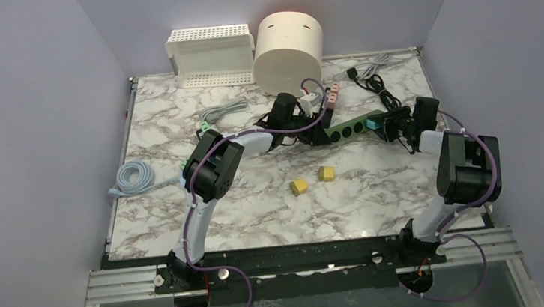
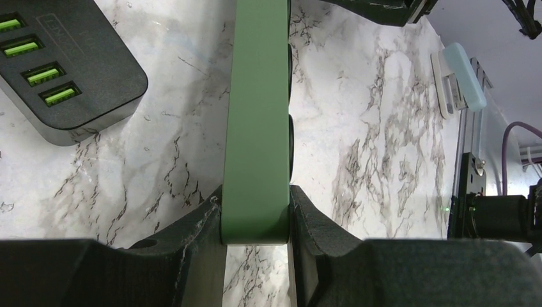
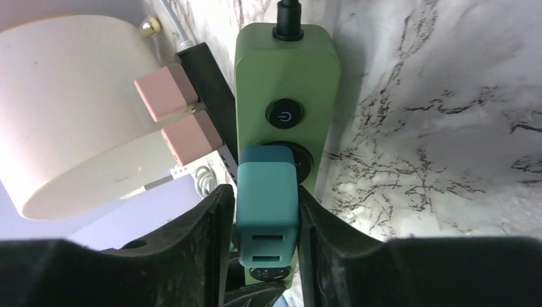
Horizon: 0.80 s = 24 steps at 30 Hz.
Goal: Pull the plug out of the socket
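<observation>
Your marble table (image 1: 186, 229) carried two containers along its back edge: a cream drum (image 1: 288, 50), the largest thing there, and beside it on the left a white perforated basket (image 1: 210, 54) tipped on its side; the inside of the drum was hidden from view. In front of the drum, a green power strip (image 1: 346, 129) lay slantwise across the middle of the table. Your left claw (image 2: 255, 204) was clamped shut on the strip's bare end, one finger pressed on each long side. A black strip (image 3: 208, 96) with two pink adapters (image 3: 182, 118) lay just beside the green one on the drum side, close to where you were working, and a black charging block (image 2: 70, 70) with green ports sat near the left claw. A coiled blue cable (image 1: 132, 178) rested at the left edge, and a black cord (image 1: 377, 87) at the back right. The teal plug (image 3: 268, 192) sat in a socket next to the strip's round switch, and your right claw (image 3: 267, 204) was closed on it, fingers touching both sides. Two yellow blocks (image 1: 299, 187) lay nearer you, well apart from the strip.
</observation>
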Motion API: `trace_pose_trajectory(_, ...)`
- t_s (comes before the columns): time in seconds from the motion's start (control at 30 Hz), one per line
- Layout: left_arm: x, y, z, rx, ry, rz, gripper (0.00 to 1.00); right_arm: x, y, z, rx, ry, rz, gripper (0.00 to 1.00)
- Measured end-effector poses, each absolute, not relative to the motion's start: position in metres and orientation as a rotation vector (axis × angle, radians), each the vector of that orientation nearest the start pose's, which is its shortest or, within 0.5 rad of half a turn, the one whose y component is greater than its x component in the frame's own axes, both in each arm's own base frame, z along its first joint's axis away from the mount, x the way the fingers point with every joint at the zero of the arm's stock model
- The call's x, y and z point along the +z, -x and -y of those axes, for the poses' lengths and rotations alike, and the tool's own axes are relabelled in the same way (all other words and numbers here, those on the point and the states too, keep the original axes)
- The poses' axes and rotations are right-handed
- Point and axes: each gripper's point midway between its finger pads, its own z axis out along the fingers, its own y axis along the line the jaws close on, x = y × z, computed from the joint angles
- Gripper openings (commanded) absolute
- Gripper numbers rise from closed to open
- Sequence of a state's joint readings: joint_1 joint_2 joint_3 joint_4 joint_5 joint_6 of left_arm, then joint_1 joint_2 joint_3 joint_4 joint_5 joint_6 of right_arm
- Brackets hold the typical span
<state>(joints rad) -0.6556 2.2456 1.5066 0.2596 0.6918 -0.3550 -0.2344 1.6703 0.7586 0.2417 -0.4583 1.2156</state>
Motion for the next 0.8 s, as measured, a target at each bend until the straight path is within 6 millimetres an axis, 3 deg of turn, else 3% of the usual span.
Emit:
trace_pose_trajectory(0.07,0.072,-0.373,0.443,-1.309,-0.787,-2.055,0.0,0.072,-0.417,-0.016,1.016,-1.368,-1.946,0.06)
trace_pose_trajectory(0.1,0.072,-0.373,0.443,-1.309,-0.785,-2.056,0.0,0.071,-0.416,-0.016,1.017,-1.374,-1.947,0.02)
trace_pose_trajectory(0.3,0.069,-0.371,0.442,-1.308,-0.783,-2.074,0.0,0.071,-0.413,-0.016,0.995,-1.35,-1.965,0.01)
trace_pose_trajectory(0.5,0.071,-0.366,0.445,-1.333,-0.778,-2.083,0.0,0.09,-0.411,-0.009,0.874,-1.221,-1.986,0.01)
trace_pose_trajectory(0.63,0.08,-0.363,0.451,-1.375,-0.792,-2.052,0.0,0.116,-0.408,-0.005,0.826,-1.102,-1.894,0.01)
trace_pose_trajectory(0.8,0.085,-0.362,0.454,-1.415,-0.784,-2.05,0.0,0.113,-0.401,-0.005,0.882,-1.079,-1.777,0.01)
